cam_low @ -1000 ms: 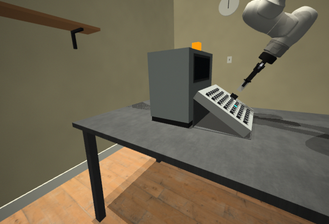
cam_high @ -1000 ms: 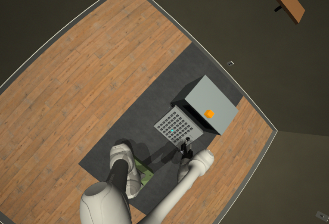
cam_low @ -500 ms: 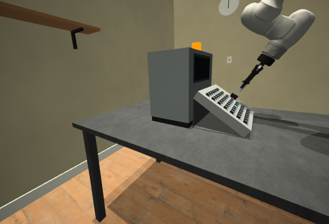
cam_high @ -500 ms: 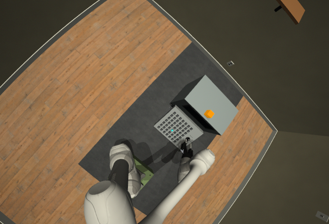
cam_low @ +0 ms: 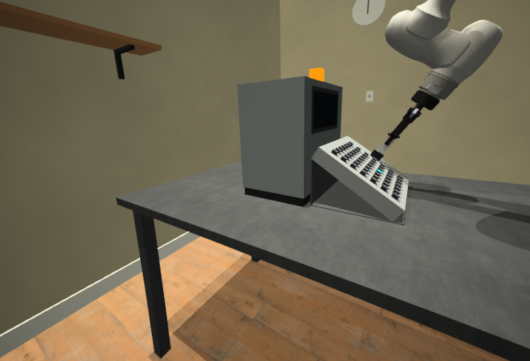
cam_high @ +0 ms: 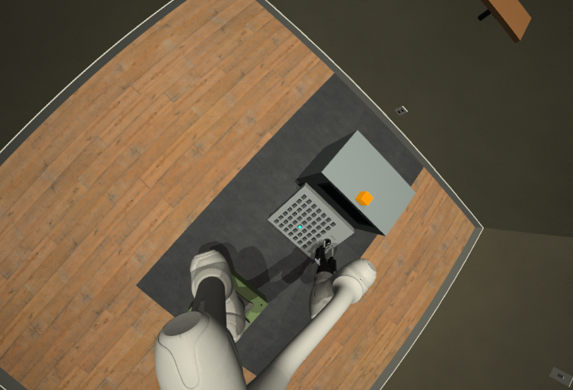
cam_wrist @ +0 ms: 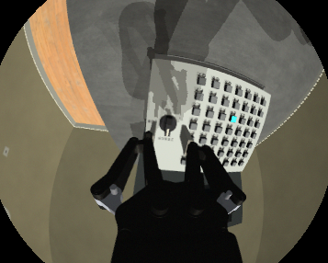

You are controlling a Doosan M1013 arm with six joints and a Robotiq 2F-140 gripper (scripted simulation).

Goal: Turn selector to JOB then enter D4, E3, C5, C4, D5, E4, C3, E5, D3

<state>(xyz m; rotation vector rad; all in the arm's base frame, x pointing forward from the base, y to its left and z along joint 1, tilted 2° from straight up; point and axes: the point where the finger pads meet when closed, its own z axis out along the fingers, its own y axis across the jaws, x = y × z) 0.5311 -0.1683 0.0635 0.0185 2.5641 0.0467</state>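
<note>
The sloped grey keypad panel [cam_high: 307,220] stands on the dark table in front of the machine, and it also shows in the side view [cam_low: 368,168] and the wrist view [cam_wrist: 223,119]. One key glows cyan [cam_high: 300,226] [cam_low: 379,171] [cam_wrist: 233,120]; its label is too small to read. The black selector knob [cam_high: 327,241] [cam_low: 376,153] [cam_wrist: 166,123] sits on the panel's side strip beside the keys. My gripper [cam_high: 324,250] [cam_low: 384,147] [cam_wrist: 168,129] is partly open, with its fingertips just above the knob, one on each side, and it holds nothing.
The grey machine box [cam_high: 365,181] [cam_low: 282,133] with a dark screen stands right behind the panel, with an orange block [cam_high: 364,198] [cam_low: 316,73] on top. The arm's base [cam_high: 217,292] stands at the table's near side. A wooden shelf [cam_low: 72,32] hangs on the wall.
</note>
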